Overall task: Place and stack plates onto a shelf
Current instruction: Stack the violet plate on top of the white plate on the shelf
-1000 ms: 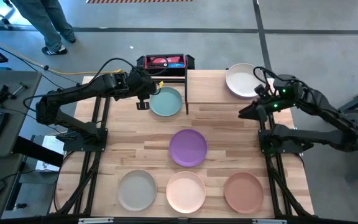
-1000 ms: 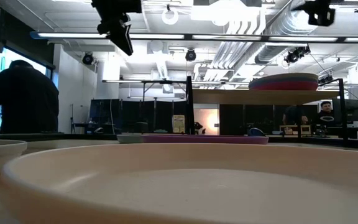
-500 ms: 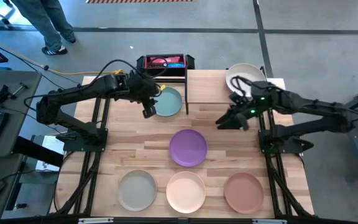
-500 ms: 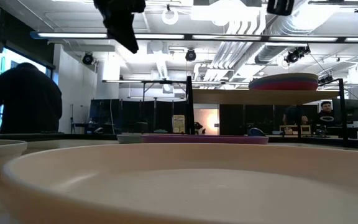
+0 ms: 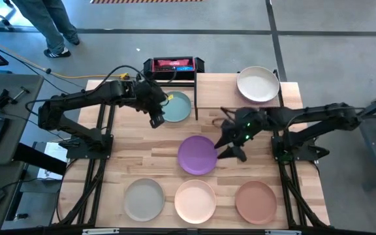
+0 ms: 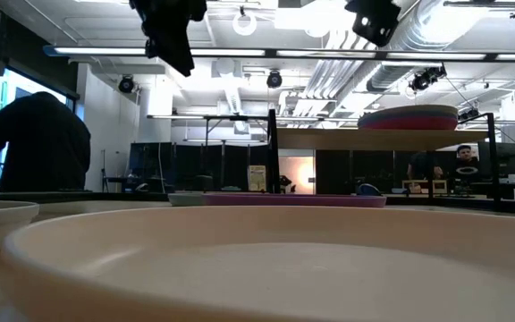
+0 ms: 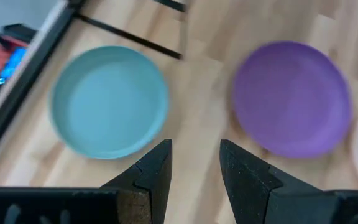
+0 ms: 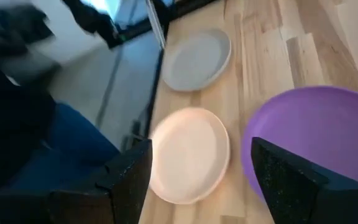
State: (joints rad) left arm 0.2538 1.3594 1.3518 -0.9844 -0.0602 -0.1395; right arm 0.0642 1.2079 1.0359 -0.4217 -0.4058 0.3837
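The shelf [image 5: 220, 91] stands at the table's far right and carries a stack of plates with the cream plate [image 5: 258, 85] on top; the low view shows that stack [image 6: 409, 117] from the side. The teal plate [image 5: 175, 106] and the purple plate [image 5: 198, 155] lie flat on the table. So do the grey-beige plate [image 5: 144, 199], the peach plate [image 5: 195, 200] and the terracotta plate [image 5: 256, 201]. My left gripper [image 5: 155, 118] hovers open above the teal plate's left rim [image 7: 109, 99]. My right gripper [image 5: 229, 147] hovers part open at the purple plate's right rim [image 8: 316, 130].
A black bin with red and blue packets [image 5: 173, 65] sits beyond the far edge. Black shelf posts [image 5: 196, 98] stand between the teal plate and the shelf. A person [image 6: 34, 139] stands in the room behind. Bare tabletop [image 5: 136, 150] lies left of the purple plate.
My right gripper has swung away from the shelf, toward the table's left and near edge, to the purple plate's right rim. My left gripper has shifted slightly toward the near edge beside the teal plate. No plate has moved.
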